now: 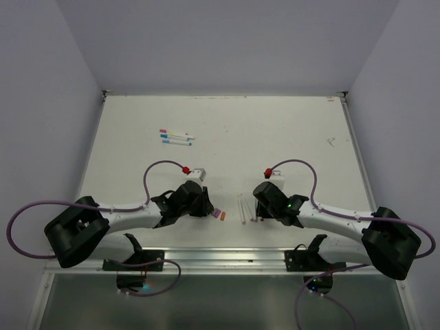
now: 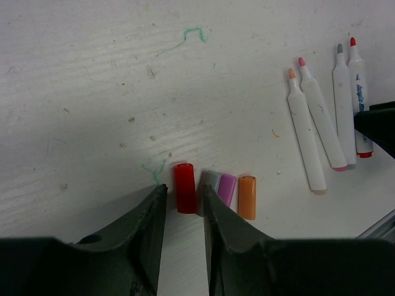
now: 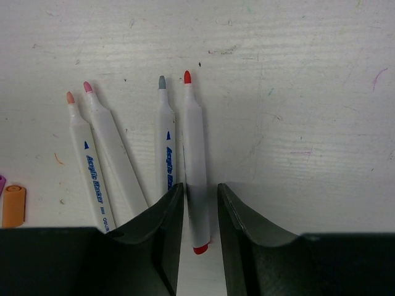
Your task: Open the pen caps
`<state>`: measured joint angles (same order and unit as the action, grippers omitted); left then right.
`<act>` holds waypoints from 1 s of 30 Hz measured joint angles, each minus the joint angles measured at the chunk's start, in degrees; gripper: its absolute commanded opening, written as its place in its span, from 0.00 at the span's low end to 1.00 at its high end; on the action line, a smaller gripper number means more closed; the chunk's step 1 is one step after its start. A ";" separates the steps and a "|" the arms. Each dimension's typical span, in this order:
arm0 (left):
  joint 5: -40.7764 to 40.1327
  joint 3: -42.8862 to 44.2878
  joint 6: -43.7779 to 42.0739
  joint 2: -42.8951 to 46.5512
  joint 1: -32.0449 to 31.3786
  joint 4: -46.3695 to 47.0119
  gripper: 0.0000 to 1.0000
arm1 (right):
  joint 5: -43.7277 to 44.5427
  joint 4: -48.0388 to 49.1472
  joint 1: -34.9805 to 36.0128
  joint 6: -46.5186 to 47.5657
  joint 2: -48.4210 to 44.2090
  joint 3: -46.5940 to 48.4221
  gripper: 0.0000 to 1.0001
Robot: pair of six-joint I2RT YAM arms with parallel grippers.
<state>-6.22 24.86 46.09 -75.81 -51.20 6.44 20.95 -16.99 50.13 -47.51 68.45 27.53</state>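
While your left end effector [image 2: 184, 192] sits low over the desk [image 1: 275, 130] near the middle of its near edge, its jaws stand slightly open with the red cap [image 2: 184, 179] lying loose on the surface between them, a thin gap showing on each side. Just beside that cap, towards the right edge, you have a grey cap [image 2: 210, 180] that touches or nearly touches one finger, then a purple cap [image 2: 228, 189] against it, then an orange cap [image 2: 247, 197], all lying flat in a short row. Your right end effector [image 3: 200, 185] is also a little open: the red-tipped pen [image 3: 194, 135] lies between its jaws, close against one finger and clear of the other, so nothing is gripped. You can see the grey-tipped pen [image 3: 165, 142] lying alongside it, with the pink-tipped pen [image 3: 114, 154] and the orange-tipped pen [image 3: 86, 160] slanting away towards the caps; all four show bare tips pointing to the far edge. Well apart from these, towards the far left corner, three capped pens [image 1: 175, 137] lie side by side, their caps in place.
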 measured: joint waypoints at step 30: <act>-12.22 23.47 2.10 -1.90 16.44 -19.63 0.53 | -1.16 -7.43 -0.28 2.73 -14.56 1.86 0.55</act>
<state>-18.44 48.34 48.18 -77.71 -34.76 -13.19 19.79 -24.43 49.84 -44.77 53.89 29.39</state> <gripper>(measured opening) 0.540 0.547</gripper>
